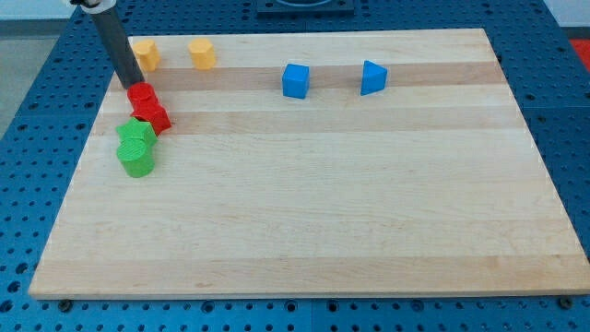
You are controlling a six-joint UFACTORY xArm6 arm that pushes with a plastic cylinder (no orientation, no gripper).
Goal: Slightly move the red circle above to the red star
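The red circle [142,94] sits near the board's upper left, touching the red star [152,116] just below and to its right. My tip [132,84] stands at the red circle's upper left edge, touching or almost touching it. The dark rod slants up to the view's top left.
A green star [136,134] and a green circle [137,158] lie just below the red star. Two yellow blocks [144,53] [202,53] sit at the top left. A blue cube [295,80] and a blue triangular block [372,77] sit at the top middle. The wooden board [323,212] rests on a blue pegboard.
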